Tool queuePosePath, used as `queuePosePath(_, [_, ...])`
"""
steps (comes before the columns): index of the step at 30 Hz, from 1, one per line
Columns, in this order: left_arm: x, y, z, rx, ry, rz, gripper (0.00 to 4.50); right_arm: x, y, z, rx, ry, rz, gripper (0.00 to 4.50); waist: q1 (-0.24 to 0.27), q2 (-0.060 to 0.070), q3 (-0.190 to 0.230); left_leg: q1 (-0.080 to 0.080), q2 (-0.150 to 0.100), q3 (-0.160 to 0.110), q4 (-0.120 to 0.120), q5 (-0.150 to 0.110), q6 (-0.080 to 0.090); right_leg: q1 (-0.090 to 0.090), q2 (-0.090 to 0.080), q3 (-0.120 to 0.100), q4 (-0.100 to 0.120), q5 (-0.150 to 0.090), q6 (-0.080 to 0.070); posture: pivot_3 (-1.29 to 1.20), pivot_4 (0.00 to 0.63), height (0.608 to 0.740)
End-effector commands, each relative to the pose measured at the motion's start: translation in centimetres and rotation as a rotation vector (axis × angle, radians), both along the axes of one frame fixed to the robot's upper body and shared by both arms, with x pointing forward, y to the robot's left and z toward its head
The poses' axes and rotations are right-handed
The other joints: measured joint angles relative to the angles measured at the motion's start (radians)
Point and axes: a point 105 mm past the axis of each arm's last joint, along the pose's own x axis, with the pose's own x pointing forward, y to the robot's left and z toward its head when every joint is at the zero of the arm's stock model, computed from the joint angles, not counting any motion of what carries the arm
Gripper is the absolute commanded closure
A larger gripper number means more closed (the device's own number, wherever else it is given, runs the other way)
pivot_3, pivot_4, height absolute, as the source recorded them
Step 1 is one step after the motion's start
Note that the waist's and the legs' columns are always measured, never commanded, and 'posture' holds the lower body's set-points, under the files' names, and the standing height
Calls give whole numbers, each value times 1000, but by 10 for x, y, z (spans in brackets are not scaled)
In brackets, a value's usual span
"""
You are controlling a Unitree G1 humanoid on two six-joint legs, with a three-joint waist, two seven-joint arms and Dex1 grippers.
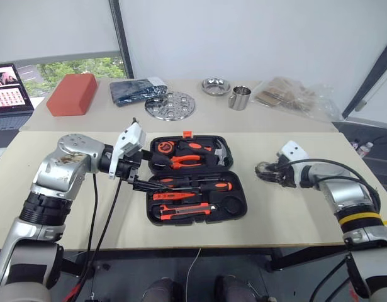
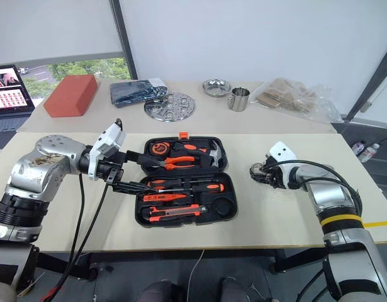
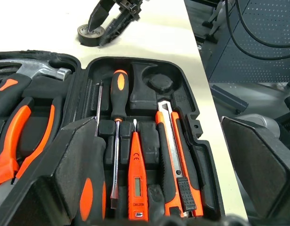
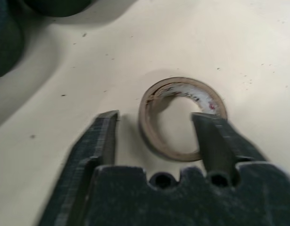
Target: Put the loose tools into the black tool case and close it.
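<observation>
Office or lab: pale worktables, laptop, window blind.

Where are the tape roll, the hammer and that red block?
tape roll [image 4: 182,120]: right wrist view, on its inner wall.
hammer [image 1: 221,151]: left eye view, on its steel head, in the case.
red block [image 1: 72,94]: left eye view, on its top face.

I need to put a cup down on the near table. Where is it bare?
Bare: the strip between the case and the right pincer at the tape roll, and the near edge in front of the case. Crowded: the case's left side, where the left pincer hangs.
</observation>
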Motion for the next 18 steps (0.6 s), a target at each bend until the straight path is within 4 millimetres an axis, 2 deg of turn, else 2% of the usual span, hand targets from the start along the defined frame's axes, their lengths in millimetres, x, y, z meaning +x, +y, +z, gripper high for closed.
queuePosePath(1, [-2, 1, 10, 1, -57, -4, 0, 1, -7, 21, 17, -64, 11, 3782, -1, 0, 0, 0, 0, 0, 0, 0, 0, 0, 0, 0, 0, 0, 0, 0, 150, 734])
queuePosePath(3, [-2, 1, 10, 2, -58, -3, 0, -3, -7, 29, 43, -68, 27, 4428, -5, 1, 1, 0, 0, 0, 0, 0, 0, 0, 0, 0, 0, 1, -1, 0, 150, 734])
queuePosePath(5, [-1, 1, 10, 3, -60, -5, 0, -12, -4, 38, 78, -66, 65, 4428, -6, 2, 1, 0, 0, 0, 0, 0, 0, 0, 0, 0, 0, 1, -2, 0, 150, 734])
queuePosePath(7, [0, 0, 11, 5, -63, -5, 0, -30, 10, 51, 142, -56, 159, 4428, -6, 4, 2, 0, 0, 0, 0, 0, 0, 0, 0, 0, 0, 1, -2, 0, 150, 734])
queuePosePath(10, [0, 0, 9, 14, -61, -15, 0, -82, 46, 70, 226, 27, 392, 4428, -3, 6, 4, 0, 0, -1, -1, 0, 0, 0, 0, 0, 0, 1, -2, 0, 150, 734])
queuePosePath(13, [-2, 0, 5, 32, -57, -31, 0, -114, 65, 68, 221, 93, 492, 4428, -3, 6, 4, 1, 0, -1, -1, 0, 0, 0, -1, 0, 1, 1, -2, 0, 150, 734])
queuePosePath(15, [-6, 0, -3, 59, -58, -57, 0, -137, 85, 57, 189, 134, 569, 4428, -2, 6, 4, 2, 1, -1, -1, 0, 0, 1, -1, 0, 1, 1, -2, 0, 150, 734])
queuePosePath(18, [-8, -2, -8, 69, -59, -78, 0, -140, 108, 45, 171, 115, 571, 4428, -3, 6, 4, 2, 1, -1, -1, -1, -1, 1, -2, 1, 0, 1, -1, 0, 150, 734])
